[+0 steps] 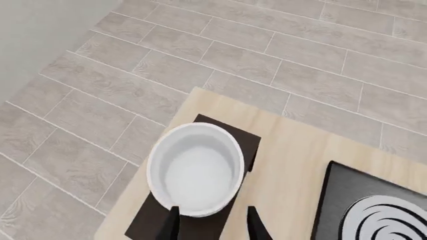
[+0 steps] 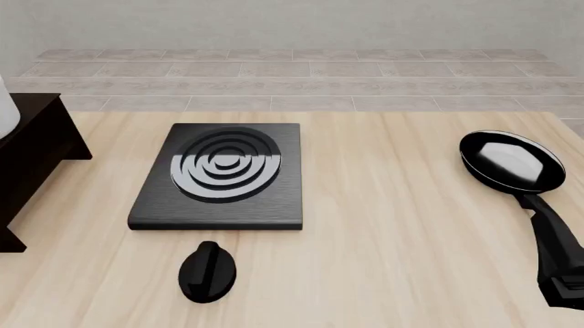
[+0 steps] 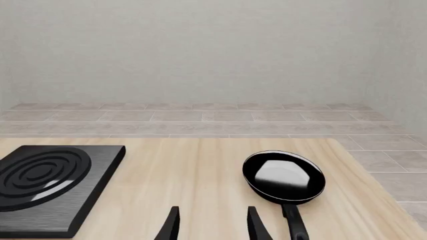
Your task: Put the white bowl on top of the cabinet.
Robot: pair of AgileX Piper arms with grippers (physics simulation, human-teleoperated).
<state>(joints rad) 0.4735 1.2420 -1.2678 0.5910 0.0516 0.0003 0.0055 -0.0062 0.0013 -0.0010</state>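
Note:
The white bowl (image 1: 195, 170) sits on the dark cabinet (image 1: 237, 142) at the table's far left corner. In the front view only a sliver of the bowl (image 2: 5, 113) shows above the cabinet (image 2: 32, 147) at the left edge. My left gripper (image 1: 212, 225) hangs open just above the near side of the bowl, one fingertip (image 1: 170, 225) overlapping the rim and nothing held between the fingers. My right gripper (image 3: 212, 225) is open over bare table, near the frying pan's handle. Neither gripper shows in the front view.
A flat black stove plate (image 2: 223, 174) with silver rings lies mid-table, with a black knob (image 2: 208, 271) in front of it. A black frying pan (image 2: 511, 162) lies at the right, handle toward me. The table edge (image 1: 143, 170) runs close beside the cabinet.

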